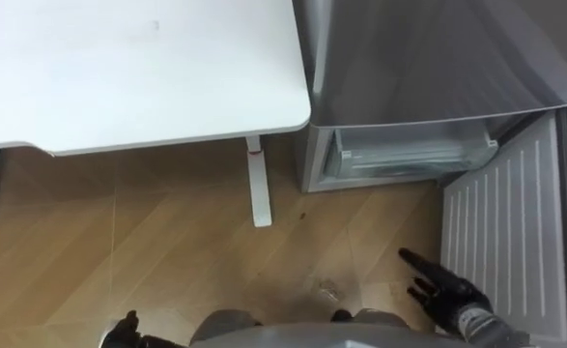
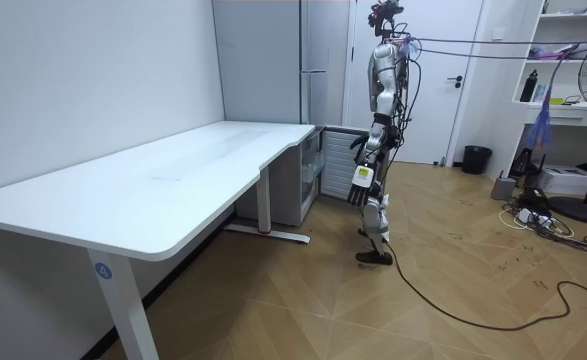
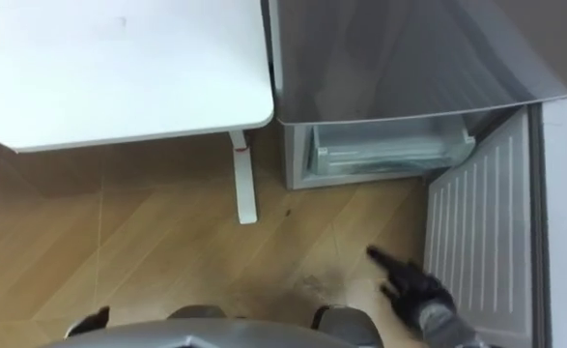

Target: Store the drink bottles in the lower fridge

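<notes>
Right hand (image 1: 447, 293), left hand (image 1: 124, 333), one open fridge (image 1: 428, 58), one white table (image 1: 138, 68)

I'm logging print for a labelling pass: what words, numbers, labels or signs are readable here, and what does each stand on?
No text can be read in these views.
Round blue sticker on the near leg of the desk: too small to read.
Red mark on the desk's other leg: no letters visible.
Fridge and its open lower door: no print seen.
</notes>
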Motion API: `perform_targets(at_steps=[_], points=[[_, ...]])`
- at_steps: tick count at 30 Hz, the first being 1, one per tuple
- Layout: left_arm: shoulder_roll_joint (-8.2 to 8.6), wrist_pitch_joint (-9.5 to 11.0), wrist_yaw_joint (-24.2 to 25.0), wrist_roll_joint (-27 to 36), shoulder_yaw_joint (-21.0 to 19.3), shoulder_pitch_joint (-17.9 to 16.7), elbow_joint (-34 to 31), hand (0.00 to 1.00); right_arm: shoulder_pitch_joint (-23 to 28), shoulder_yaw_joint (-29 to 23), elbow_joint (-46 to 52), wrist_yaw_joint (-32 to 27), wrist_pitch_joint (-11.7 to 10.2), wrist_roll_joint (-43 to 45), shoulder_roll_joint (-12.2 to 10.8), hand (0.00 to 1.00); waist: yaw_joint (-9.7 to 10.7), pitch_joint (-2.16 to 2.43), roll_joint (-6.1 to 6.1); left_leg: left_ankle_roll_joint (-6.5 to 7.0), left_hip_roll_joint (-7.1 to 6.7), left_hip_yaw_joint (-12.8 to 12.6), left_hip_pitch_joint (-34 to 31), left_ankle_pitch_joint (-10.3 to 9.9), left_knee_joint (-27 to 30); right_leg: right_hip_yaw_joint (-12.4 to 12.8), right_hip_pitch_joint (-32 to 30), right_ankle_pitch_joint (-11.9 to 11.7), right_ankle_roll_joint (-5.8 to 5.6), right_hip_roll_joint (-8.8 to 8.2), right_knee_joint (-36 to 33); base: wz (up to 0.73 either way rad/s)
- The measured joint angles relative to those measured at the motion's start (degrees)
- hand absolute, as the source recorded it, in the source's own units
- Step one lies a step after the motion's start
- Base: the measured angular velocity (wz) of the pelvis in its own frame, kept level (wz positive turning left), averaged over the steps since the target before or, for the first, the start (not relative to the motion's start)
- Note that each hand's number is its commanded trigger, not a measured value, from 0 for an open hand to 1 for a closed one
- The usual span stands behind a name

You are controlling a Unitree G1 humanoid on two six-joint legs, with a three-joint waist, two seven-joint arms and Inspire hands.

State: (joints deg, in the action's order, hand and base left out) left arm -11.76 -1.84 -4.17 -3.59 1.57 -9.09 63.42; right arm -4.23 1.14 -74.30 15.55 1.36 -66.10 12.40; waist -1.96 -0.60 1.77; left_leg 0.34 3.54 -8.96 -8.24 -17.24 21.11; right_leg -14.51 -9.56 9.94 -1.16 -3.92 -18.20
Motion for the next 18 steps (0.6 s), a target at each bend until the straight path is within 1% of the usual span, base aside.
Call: perform_targets(at_steps=[1, 2, 3, 4, 5, 6, 7, 11, 12, 14, 15, 16, 18], points=[[0.0, 0.28, -0.01, 0.76, 0.01, 0.53, 0.23, 0.0, -1.05, -0.85, -0.1, -0.04, 0.0, -2.03, -0.02, 0.0, -0.01, -0.03, 0.25, 0.04, 0.0, 0.03, -0.7, 0.02, 0.42, 0.09, -0.75, -0.1, 0.03, -0.02, -0.29, 0.0], [0.01, 0.74, -0.03, 1.91, 0.09, 1.71, 1.02, 0.0, -3.5, -2.74, -0.16, -0.05, -0.03, -6.25, -0.05, 0.0, -0.08, -0.24, 0.81, 0.24, -0.05, 0.02, -2.34, 0.15, 1.2, 0.17, -2.39, -0.24, 0.13, -0.24, -1.02, 0.0], [0.01, 0.95, -0.03, 1.97, 0.35, 2.37, 1.21, 0.0, -5.59, -3.84, -0.2, -0.08, -0.07, -9.4, 0.03, 0.0, -0.1, -0.35, 1.14, 0.39, -0.16, -0.01, -3.9, 0.24, 2.1, 0.26, -4.25, -0.24, 0.14, -0.56, -2.23, 0.0], [0.01, 0.99, -0.05, 2.07, 0.76, 3.04, 1.24, 0.0, -7.49, -4.52, -0.2, -0.07, -0.06, -11.42, 0.28, 0.0, -0.08, -0.32, 1.31, 0.6, -0.36, -0.04, -5.55, 0.43, 2.91, 0.24, -6.38, -0.23, 0.16, -1.02, -3.46, 0.0], [0.0, 0.97, -0.06, 2.3, 1.11, 3.38, 1.26, 0.0, -8.28, -4.7, -0.23, -0.07, -0.07, -12.16, 0.48, 0.0, -0.1, -0.44, 1.44, 0.67, -0.41, -0.07, -6.39, 0.5, 3.24, 0.24, -7.25, -0.26, 0.21, -1.18, -3.89, 0.0], [-0.01, 0.98, -0.07, 3.49, 1.56, 3.95, 1.32, 0.0, -9.56, -4.81, -0.26, -0.09, -0.08, -13.15, 0.78, 0.0, -0.66, -0.64, 1.49, 0.8, -0.46, -0.2, -7.82, 0.6, 3.86, 0.29, -8.82, -0.37, 0.39, -1.39, -4.52, 0.0], [0.01, 0.95, -0.04, 4.94, 1.69, 4.31, 1.32, 0.0, -10.42, -4.9, -0.25, -0.19, -0.03, -14.43, 0.89, 0.0, -1.26, -0.73, 1.36, 0.91, -0.57, -0.26, -9.04, 0.89, 4.11, 0.26, -10.02, -0.47, 0.55, -1.64, -4.85, 0.0], [-0.06, 0.77, 0.07, 6.9, 1.87, 4.61, 1.19, 0.0, -12.65, -6.18, -0.39, -0.51, 0.15, -17.15, 1.31, 0.0, -1.79, -1.02, 0.92, 1.3, -1.15, -0.11, -12.31, 1.64, 4.55, 0.36, -13.47, -0.51, 0.6, -2.46, -6.36, 0.07], [-0.18, 0.63, 0.07, 8.05, 1.87, 4.79, 1.22, 0.0, -13.57, -7.4, -0.52, -0.51, 0.17, -17.87, 1.36, 0.0, -2.02, -1.19, 0.64, 1.46, -1.38, -0.31, -13.37, 1.74, 4.79, 0.63, -14.96, -0.51, 0.61, -2.85, -7.49, -0.03], [-0.26, 0.71, 0.08, 9.72, 1.82, 4.78, 1.59, 0.0, -15.07, -9.61, -0.98, -0.5, 0.72, -18.26, 1.72, 0.0, -2.53, -1.31, 0.47, 1.65, -1.72, -0.51, -14.76, 1.89, 5.06, 0.98, -16.75, -0.53, 0.66, -3.23, -8.27, -0.03], [-0.26, 0.72, 0.08, 10.91, 1.84, 4.79, 1.85, 0.0, -15.65, -9.89, -1.12, -0.47, 1.25, -19.34, 2.55, 0.0, -2.72, -1.32, 0.46, 1.8, -1.97, -0.44, -15.56, 2.01, 5.24, 0.97, -17.68, -0.53, 0.66, -3.6, -8.81, 0.03], [-0.28, 0.71, 0.12, 10.98, 1.84, 4.8, 1.86, 0.0, -15.93, -9.89, -1.29, -0.46, 1.34, -19.98, 3.6, 0.0, -3.01, -1.32, 0.45, 1.96, -2.21, -0.36, -16.16, 2.23, 5.18, 0.87, -18.26, -0.53, 0.65, -3.91, -9.07, 0.07], [-0.5, 0.59, 0.12, 10.98, 1.86, 4.76, 1.9, 0.0, -16.21, -9.9, -1.29, -0.46, 1.29, -21.59, 4.9, 0.0, -3.4, -1.41, 0.3, 2.1, -2.4, -0.36, -16.73, 2.41, 5.2, 0.89, -18.95, -0.51, 0.62, -4.17, -9.4, 0.06]])
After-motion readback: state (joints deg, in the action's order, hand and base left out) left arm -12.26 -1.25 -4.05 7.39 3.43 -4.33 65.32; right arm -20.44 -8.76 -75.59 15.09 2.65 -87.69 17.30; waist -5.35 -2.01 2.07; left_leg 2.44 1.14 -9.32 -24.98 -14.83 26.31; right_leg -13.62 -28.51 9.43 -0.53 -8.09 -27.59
